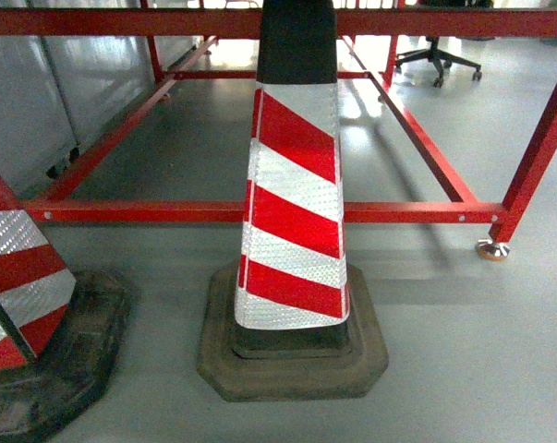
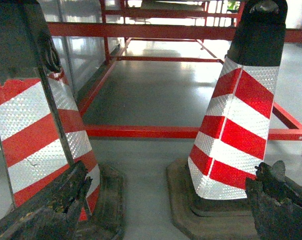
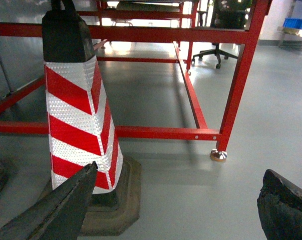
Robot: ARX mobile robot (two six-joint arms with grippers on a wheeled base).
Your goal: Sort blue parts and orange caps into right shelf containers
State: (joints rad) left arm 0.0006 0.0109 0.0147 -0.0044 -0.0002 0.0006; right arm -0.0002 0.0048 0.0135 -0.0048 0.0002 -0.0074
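A: Standing in the middle of the head view is a traffic cone [image 1: 295,212], red and white striped with a black top, sitting on a dark octagonal rubber base [image 1: 292,355] on the grey floor [image 1: 463,351].

B: Is anything sitting beside it?

A: A second cone [image 1: 19,277] is showing at 9 o'clock, cut off by the frame edge. Behind both, toward 12 o'clock, a red steel frame [image 1: 167,211] is running low across the floor, with a round metal foot [image 1: 492,249] at 3 o'clock of the central cone. An office chair [image 1: 437,57] is standing far off at 1 o'clock.

B: How are the grippers doing?

A: The left gripper [image 2: 166,210] is showing two worn black fingers at the bottom corners of its wrist view, spread wide apart and gripping nothing. The right gripper [image 3: 176,210] is looking the same: one finger [image 3: 55,210] at 7 o'clock, the other at 5 o'clock, wide apart with floor and part of the cone's dark base between them.

B: And the orange caps, the blue parts?

A: I am not finding them in any view. At 1 o'clock in the right wrist view something blue [image 3: 297,23] is sitting far off; I cannot tell whether it is one of the right shelf containers.
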